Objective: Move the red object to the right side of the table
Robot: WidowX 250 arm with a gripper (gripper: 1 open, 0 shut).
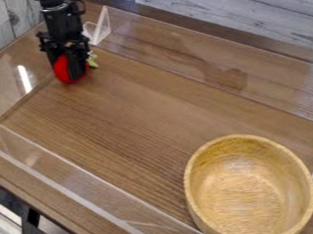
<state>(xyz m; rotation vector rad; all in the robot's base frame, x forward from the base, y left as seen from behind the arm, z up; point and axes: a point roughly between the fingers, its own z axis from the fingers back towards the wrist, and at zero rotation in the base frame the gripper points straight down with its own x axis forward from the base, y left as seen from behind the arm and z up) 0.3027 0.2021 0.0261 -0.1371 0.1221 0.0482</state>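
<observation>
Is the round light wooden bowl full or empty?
Empty: the round light wooden bowl shows only bare wood grain inside, nothing lying in it.
</observation>
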